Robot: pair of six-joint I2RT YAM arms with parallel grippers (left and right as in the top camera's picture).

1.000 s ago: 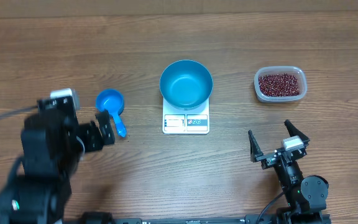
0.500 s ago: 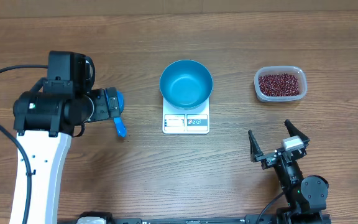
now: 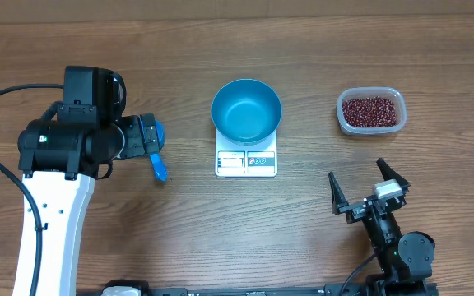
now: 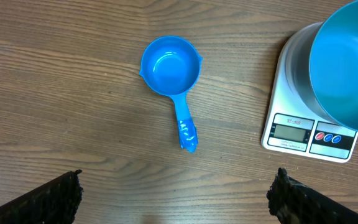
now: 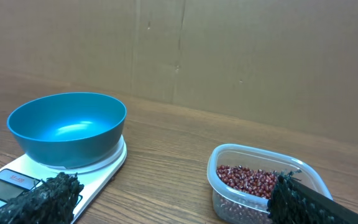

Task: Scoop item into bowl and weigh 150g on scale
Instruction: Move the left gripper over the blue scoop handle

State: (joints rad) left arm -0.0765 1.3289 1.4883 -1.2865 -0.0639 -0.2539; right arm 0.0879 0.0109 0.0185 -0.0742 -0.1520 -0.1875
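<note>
You have one bowl [image 3: 246, 110] sitting on the one scale [image 3: 246, 162] mid-table, one tub [image 3: 370, 91] of beans [image 3: 372, 110] to its right, and one scoop [image 4: 173, 78], whole only from the left wrist, handle pointing toward the robot's table edge, with left gripper [image 4: 176, 180] and right gripper [image 3: 362, 182] both spread wide, empty.

A deep blue bowl [image 3: 246, 110] sits on a white scale [image 3: 246, 163] at the centre of a wooden table [image 3: 220, 238]. To its right, a clear tub [image 3: 341, 111] holds red-brown beans [image 3: 372, 111]. The left gripper [image 3: 145, 136] hangs over a small blue scoop [image 3: 159, 167], hiding most of it. The right gripper [image 3: 360, 185] sits near the front edge with its jaws spread wide.
</note>
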